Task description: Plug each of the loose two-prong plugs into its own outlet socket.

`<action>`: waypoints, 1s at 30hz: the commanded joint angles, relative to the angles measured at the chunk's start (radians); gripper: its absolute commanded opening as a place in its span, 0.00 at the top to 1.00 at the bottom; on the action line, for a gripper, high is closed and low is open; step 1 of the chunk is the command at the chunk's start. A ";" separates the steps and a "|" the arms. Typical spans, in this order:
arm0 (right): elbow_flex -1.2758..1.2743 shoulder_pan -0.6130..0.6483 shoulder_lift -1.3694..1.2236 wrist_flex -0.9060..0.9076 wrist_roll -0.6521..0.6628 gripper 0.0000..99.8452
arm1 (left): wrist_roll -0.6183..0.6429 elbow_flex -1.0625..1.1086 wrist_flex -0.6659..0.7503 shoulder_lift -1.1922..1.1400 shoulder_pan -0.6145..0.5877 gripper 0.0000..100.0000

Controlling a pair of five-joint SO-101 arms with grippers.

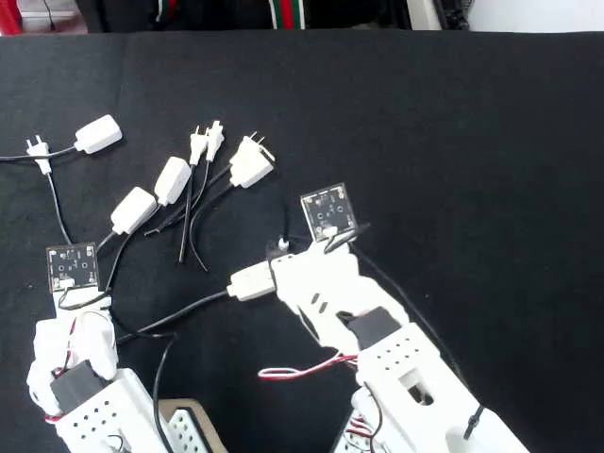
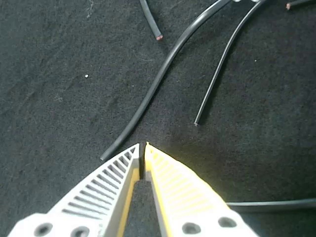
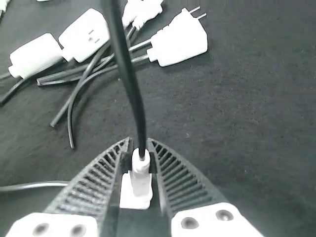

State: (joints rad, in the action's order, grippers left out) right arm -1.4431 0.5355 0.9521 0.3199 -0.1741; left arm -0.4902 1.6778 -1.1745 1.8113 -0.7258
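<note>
The black tabletop (image 1: 453, 142) is strewn with cords. At the middle, the right arm (image 1: 377, 330) is stretched forward, its claw (image 3: 139, 141) clamped on a white plug (image 3: 137, 185) whose black cord (image 3: 123, 64) leads away. A white socket (image 1: 250, 281) lies just beside it. The left arm (image 1: 75, 377) is folded low at the near left, its claw (image 2: 142, 146) pressed closed on nothing. Loose plugs (image 1: 250, 162) are clustered farther out.

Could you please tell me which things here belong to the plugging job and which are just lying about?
Job: large plug; two small plugs; leftmost plug; leftmost socket; two middle sockets; socket beside the right arm; white corded piece in the fingers of the right gripper.
Lying about: striped items beyond the table's far edge.
</note>
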 commanded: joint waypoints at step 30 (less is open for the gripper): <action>0.044 0.037 -0.242 -0.161 -0.008 0.99 | -0.009 0.012 -0.008 0.011 0.016 0.96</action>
State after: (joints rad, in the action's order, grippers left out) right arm -1.4369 0.5677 0.7327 0.1649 -0.1772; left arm -0.4902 1.6778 -1.1745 1.8113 -0.7196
